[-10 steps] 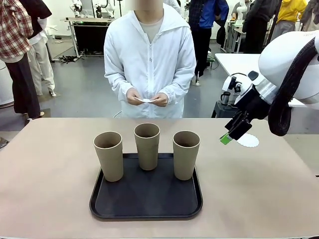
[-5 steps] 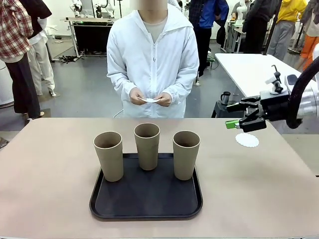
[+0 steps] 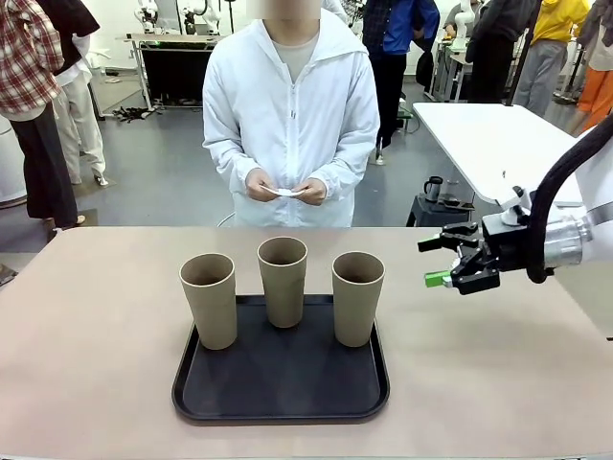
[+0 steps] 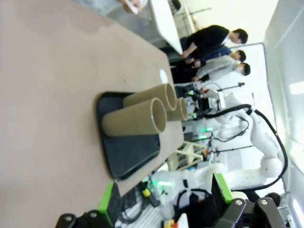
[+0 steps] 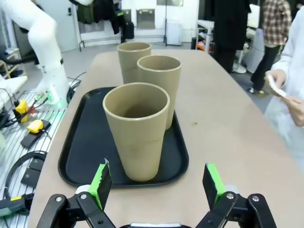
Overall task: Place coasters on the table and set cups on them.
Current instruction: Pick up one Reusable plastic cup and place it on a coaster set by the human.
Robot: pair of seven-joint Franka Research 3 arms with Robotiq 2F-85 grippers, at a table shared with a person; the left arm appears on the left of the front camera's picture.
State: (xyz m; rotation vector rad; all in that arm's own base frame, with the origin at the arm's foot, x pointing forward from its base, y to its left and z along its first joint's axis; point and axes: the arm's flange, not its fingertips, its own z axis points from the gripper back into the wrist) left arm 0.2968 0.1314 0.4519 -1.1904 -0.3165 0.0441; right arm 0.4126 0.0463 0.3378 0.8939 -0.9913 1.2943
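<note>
Table: beige top; the tray sits at its middle, toward the robot's edge.
Tray: black with rounded corners, flat on the table, carrying all three cups.
Cups: left cup, middle cup and right cup all stand upright on the tray, mouths up. The middle one is farther toward the person, the outer two nearer the robot. None touches another, and none is on a coaster yet.
Right gripper: held level above the table, to the right of the tray. Its fingers point toward the right cup and stay apart from it. The jaws are spread wide with nothing between them. In the right wrist view the right cup stands straight ahead, centred between the green pads, and looks empty inside.
Left gripper: jaws wide apart, nothing in them. It is off to the side of the tray and well apart from the cups.
Single coaster: a small white disc flat on the table past the tray, apart from it, with no cup on it.
Person: stands at the far edge, hands together at the waist.
Coasters: thin white pieces pinched between the person's hands, off the table; I cannot tell how many.
</note>
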